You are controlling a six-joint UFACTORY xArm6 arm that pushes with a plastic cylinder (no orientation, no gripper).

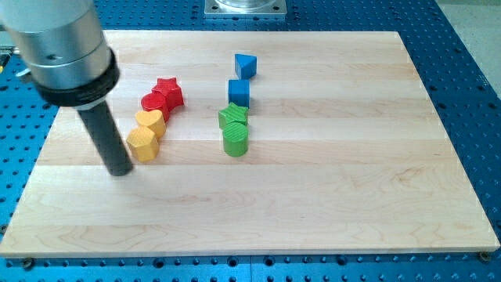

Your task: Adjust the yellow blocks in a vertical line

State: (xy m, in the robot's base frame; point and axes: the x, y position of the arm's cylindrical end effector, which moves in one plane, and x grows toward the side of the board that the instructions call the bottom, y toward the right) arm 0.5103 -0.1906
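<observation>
Camera view: pale wooden board (pixel 313 211) on blue perforated table (pixel 470 47)

Arm: grey cylindrical housing with a black collar, entering from the view's top-left corner. Rod: dark, straight, near upright, descending from the collar. My tip (pixel 120 171): resting on the counter (pixel 329 196), close to its left edge, about mid-height.

The arm's grey housing (pixel 59 43) is cut off by the view's top and left edges; the green star block (pixel 233 116) is partly hidden behind the green cylinder (pixel 236 139); the red block (pixel 154 101) beside the red star (pixel 168 90) is too overlapped to name its shape.
</observation>
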